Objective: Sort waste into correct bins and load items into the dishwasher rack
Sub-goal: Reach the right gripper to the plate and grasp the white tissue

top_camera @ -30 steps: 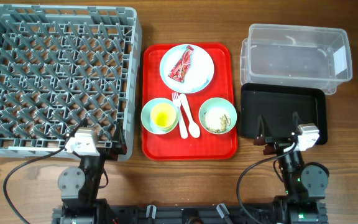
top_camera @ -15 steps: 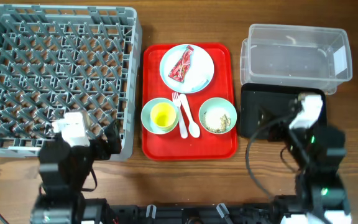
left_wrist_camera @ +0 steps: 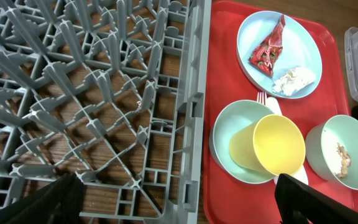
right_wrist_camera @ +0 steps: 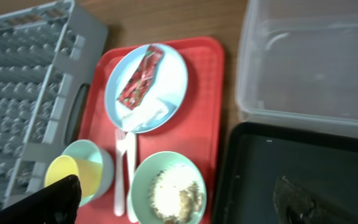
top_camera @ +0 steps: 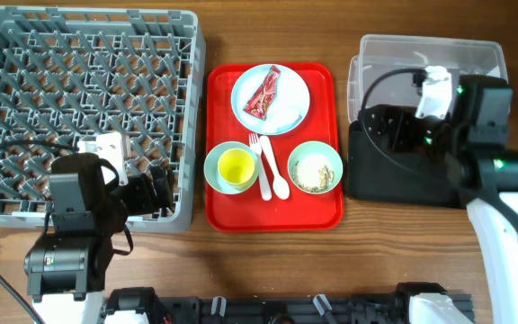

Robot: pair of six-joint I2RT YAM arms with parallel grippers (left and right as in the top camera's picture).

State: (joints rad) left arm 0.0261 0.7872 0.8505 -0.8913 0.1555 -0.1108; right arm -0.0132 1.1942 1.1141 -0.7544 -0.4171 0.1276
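Observation:
The grey rack fills the left. On the red tray, the pale-blue plate holds the red wrapper and a white tissue. The yellow cup sits in one bowl. The other bowl holds crumbs. The fork and spoon lie between them. The clear tub and black tray are at the right. My left gripper is open and empty over the rack's front right corner. My right gripper is open and empty over the black tray.
The red serving tray lies between the rack and the bins. Bare wooden table runs along the front edge. Cables trail from both arms over the rack's front and over the tub.
Both arms have lifted from the front edge. The right gripper has moved toward the back over the black tray near the tub. The left gripper now hangs over the rack's front right corner.

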